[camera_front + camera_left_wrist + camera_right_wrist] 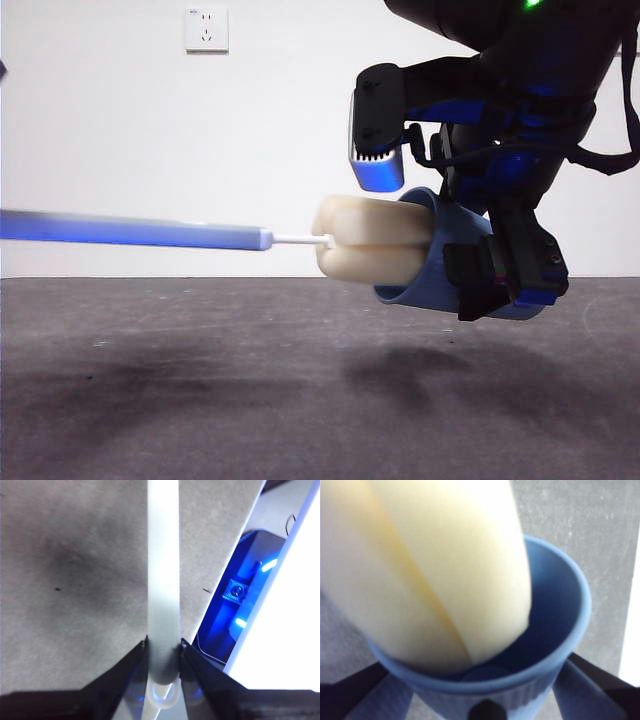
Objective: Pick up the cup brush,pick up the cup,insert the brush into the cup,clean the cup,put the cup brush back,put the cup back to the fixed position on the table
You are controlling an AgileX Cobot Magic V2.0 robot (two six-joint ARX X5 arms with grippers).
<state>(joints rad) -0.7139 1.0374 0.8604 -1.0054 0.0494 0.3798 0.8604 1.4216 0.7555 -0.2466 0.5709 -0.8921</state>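
Brush handle: we lose the far end of the cup brush (180, 234) past the left edge of the front view.
Sponge tip: hidden inside the cup (440, 262); depth unclear.
Cup base: covered by the right end effector (495, 285).
Left wrist view: the handle (163, 580) is blurred and overexposed; the left end effector (163, 652) is cut off at the edge.
Right wrist view: the sponge head (435, 570) blocks most of the cup interior (555, 610).
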